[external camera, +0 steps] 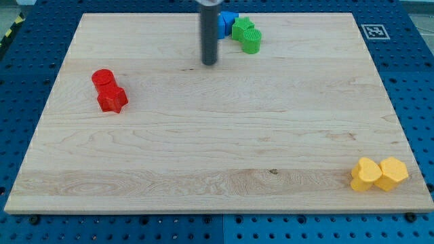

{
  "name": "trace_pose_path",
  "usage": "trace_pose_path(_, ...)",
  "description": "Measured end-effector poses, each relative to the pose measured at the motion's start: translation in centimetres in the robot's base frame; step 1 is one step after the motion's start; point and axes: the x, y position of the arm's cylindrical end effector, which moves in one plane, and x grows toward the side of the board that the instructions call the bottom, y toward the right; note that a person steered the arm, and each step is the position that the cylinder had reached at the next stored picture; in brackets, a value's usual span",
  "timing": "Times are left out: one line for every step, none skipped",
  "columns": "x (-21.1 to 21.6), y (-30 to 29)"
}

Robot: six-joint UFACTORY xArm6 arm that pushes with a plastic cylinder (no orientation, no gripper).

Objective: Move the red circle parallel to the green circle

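At least seven blocks sit on a pale wooden board (224, 135) (light grain, a few small knots), which lies on a blue pegboard table (420, 81) with a fiducial marker (372, 30) at the board's top right corner. My tip (209, 64) is moving quickly over bare wood near the view's top, touching no block; it is a plain rod, so there is nothing on it to spread or pinch. Far to the tip's left and slightly toward the view's bottom is the red circle (102, 78), touching a second red block (112, 99) just below it. Just right of the tip and a little toward the top lie the blue block (227, 22), partly hidden by the rod, then a green block (242, 28) and the green circle (251, 41), all bunched together. Well away toward the bottom right, two yellow blocks (366, 173) (392, 173) touch side by side.
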Motion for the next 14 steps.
trace_pose_path(-0.5, -7.8)
trace_pose_path(-0.4, -16.7)
trace_pose_path(2.5, -22.0)
trace_pose_path(7.3, -22.3)
trace_pose_path(9.6, -18.6)
trace_pose_path(7.3, -10.8)
trace_pose_path(4.1, -3.6)
trace_pose_path(4.1, -3.1)
trace_pose_path(5.9, -6.2)
trace_pose_path(6.6, -11.4)
trace_pose_path(5.1, -14.8)
trace_pose_path(1.2, -9.8)
trace_pose_path(0.0, -3.4)
trace_pose_path(-0.1, -4.7)
